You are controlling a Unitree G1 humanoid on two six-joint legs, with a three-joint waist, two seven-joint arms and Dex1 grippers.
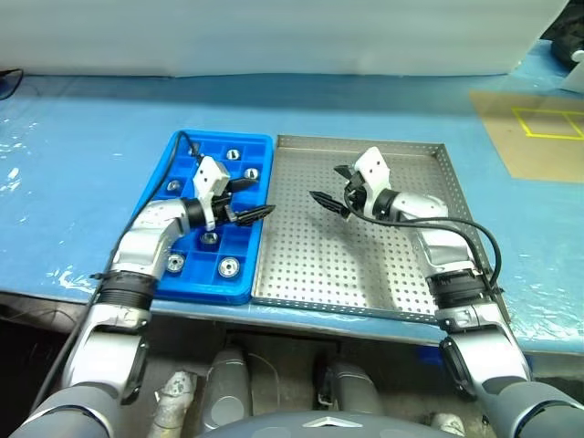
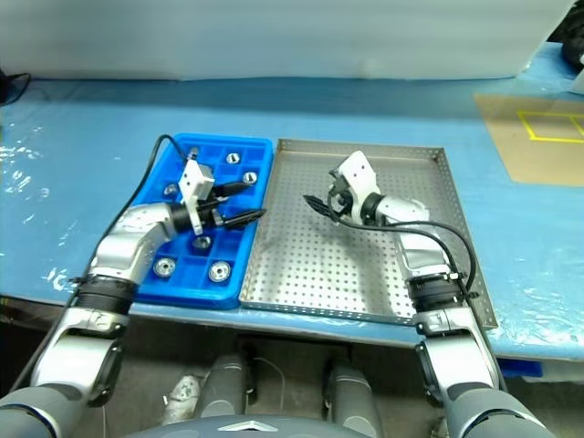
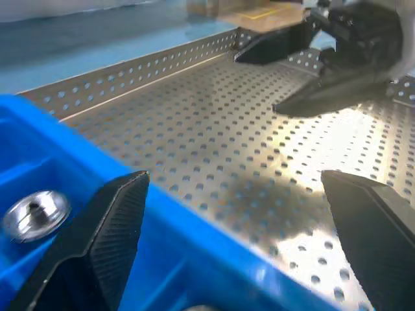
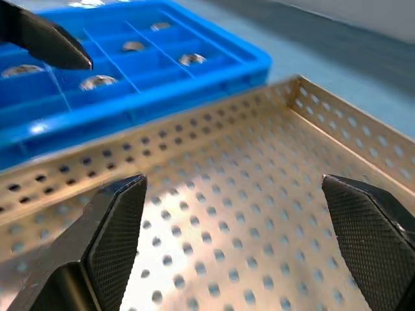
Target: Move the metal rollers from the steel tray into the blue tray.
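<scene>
The steel tray (image 1: 356, 265) has a bare perforated floor from near rim to far rim. The left gripper (image 1: 252, 199) and right gripper (image 1: 334, 188) face across its left edge, both spread wide, holding nothing. Metal rollers (image 1: 228, 267) sit in the blue tray (image 1: 155, 187).

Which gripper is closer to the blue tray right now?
Left. The left gripper hangs open over the blue tray at its edge beside the steel tray, above the metal rollers. The right gripper is open over the steel tray, clear of the blue one.
</scene>
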